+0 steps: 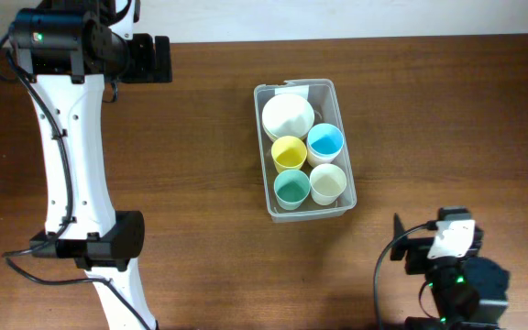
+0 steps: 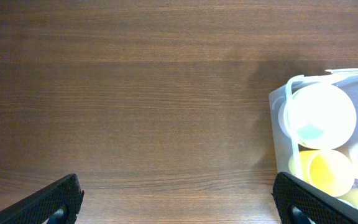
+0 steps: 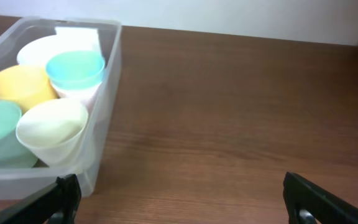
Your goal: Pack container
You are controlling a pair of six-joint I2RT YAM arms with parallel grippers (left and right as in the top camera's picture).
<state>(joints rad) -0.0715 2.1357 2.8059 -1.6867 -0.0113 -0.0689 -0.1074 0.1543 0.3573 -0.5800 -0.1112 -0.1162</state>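
Note:
The container [image 1: 312, 212] is a clear plastic bin at the middle of the table. It holds a white bowl [image 1: 288, 115] and yellow [image 1: 290, 152], blue [image 1: 324, 140], green [image 1: 291, 187] and cream [image 1: 328, 181] cups. My left gripper [image 1: 160, 58] hangs at the far left, well apart from the bin, open and empty. In the left wrist view its jaws [image 2: 176, 186] frame bare wood, with the container [image 2: 278, 99] at the right edge. My right gripper [image 1: 411, 247] sits near the front right, open and empty [image 3: 180, 180], with the container [image 3: 107, 81] to its left.
The white left arm [image 1: 67, 156] runs along the left side of the wooden table [image 1: 200, 165]. The right arm's wrist and gripper show at the front right. A pale wall [image 3: 229, 12] backs the table's far edge.

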